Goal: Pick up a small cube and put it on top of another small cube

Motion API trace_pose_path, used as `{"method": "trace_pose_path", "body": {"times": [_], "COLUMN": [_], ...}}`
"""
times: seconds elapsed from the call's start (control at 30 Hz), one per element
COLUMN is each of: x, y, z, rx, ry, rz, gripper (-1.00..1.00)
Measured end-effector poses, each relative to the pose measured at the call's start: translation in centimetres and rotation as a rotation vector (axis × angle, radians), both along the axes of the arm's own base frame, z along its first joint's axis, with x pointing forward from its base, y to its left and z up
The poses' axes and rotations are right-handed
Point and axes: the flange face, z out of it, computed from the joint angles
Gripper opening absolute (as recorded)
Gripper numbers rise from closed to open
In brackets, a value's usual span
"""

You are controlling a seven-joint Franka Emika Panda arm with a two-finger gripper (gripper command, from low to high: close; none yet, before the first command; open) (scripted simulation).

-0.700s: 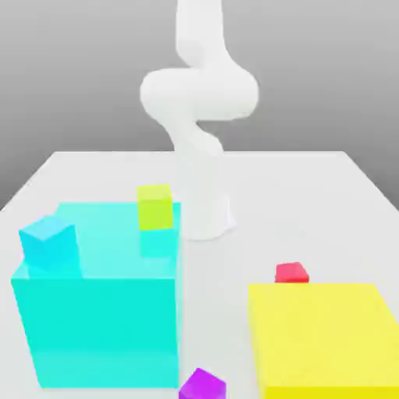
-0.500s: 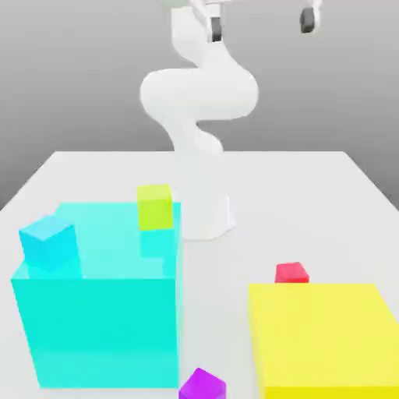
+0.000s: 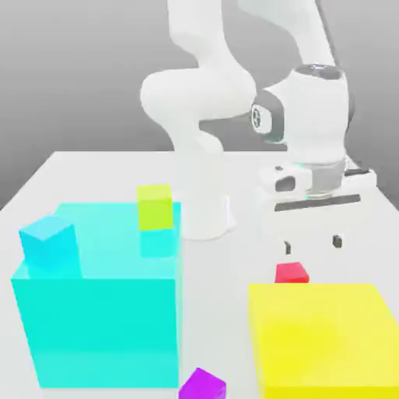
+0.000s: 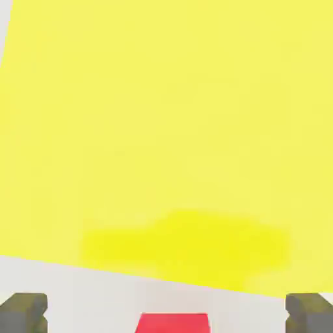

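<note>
**Open tool above the red cube**

Hangs over the small red cube, tool pointing down, jaws spread wide and empty, fingertips either side of the cube but apart from it. Sits on the white table, that red cube, just behind the big yellow block. Lies near the yellow block's front corner, beside the cyan block: small purple cube.

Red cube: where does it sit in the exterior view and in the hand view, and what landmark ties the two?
Exterior view: the red cube sits on the table just behind the big yellow block, below the open gripper.
Hand view: the red cube lies between the fingertips.
Shared landmark: the big yellow block.
</note>
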Motion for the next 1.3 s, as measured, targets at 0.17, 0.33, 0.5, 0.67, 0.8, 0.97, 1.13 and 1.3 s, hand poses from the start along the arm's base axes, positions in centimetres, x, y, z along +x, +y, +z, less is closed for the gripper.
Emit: {"method": "trace_pose_path", "body": {"times": [0.17,0.33,0.5,0.67,0.8,0.97,1.13,1.3], "x": [-0.8,-0.8,-1.3,-1.3,-1.1,-0.8,-1.1,0.7], "y": [0.0,0.2,0.0,0.0,0.1,0.2,0.2,-0.5], "z": [-3.0,-5.4,-7.8,-7.8,-7.0,-4.6,-2.3,-1.0], "rx": [-0.008,-0.004,-0.014,-0.013,-0.009,-0.004,-0.011,-0.018], "ry": [0.023,0.023,0.022,0.021,0.02,0.022,0.022,0.023], "rz": [0.005,0.01,0.008,0.008,0.009,0.01,0.012,-0.159], "gripper": [0.0,0.0,-1.0,-1.0,-1.0,-1.0,-1.0,-1.0]}}
